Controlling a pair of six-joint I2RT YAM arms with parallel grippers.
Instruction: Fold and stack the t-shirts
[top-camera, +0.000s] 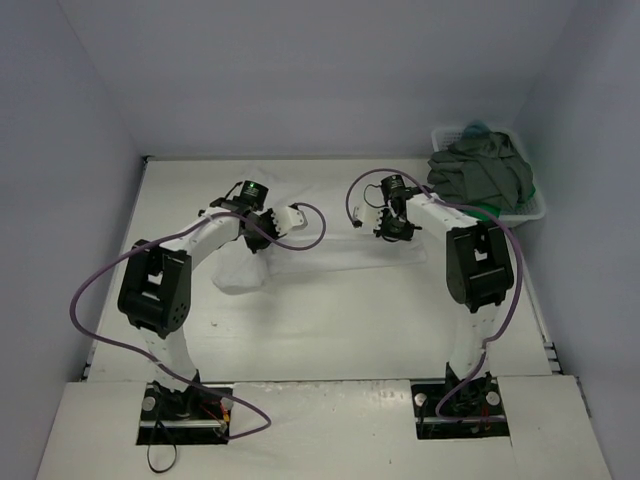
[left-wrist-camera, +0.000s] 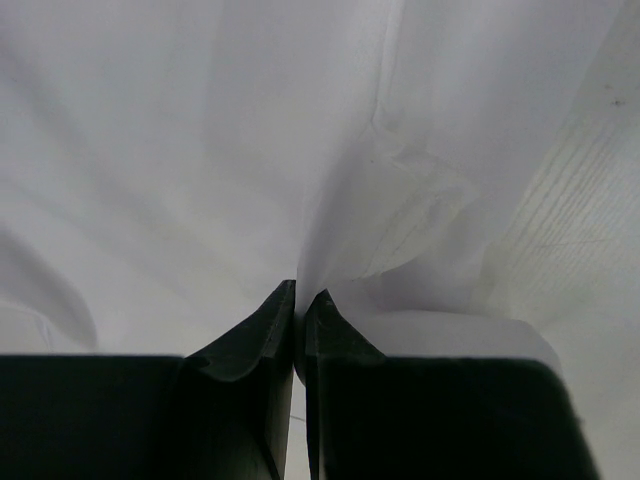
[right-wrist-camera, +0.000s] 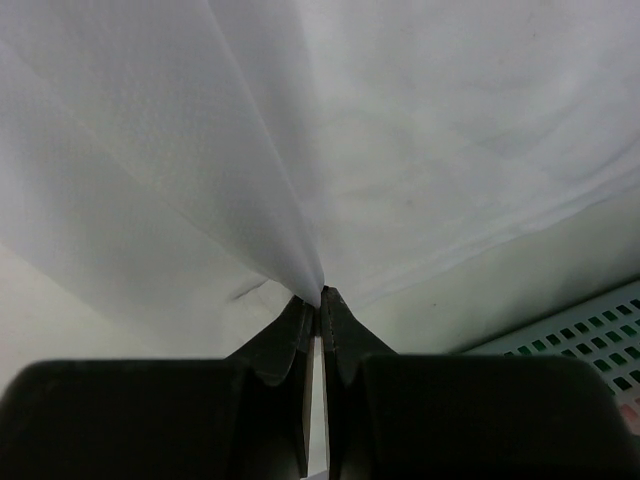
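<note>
While the left hand (left-wrist-camera: 300, 296) pinches the white t-shirt (left-wrist-camera: 190, 150), the right hand (right-wrist-camera: 320, 293) does likewise.

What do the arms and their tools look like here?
The left arm and right arm are alike: white links with bulky black joint housings, on black base plates. A loose purple cable runs along each. The left tool and right tool have matte black fingers tapering to thin tips. No readable markings.
</note>
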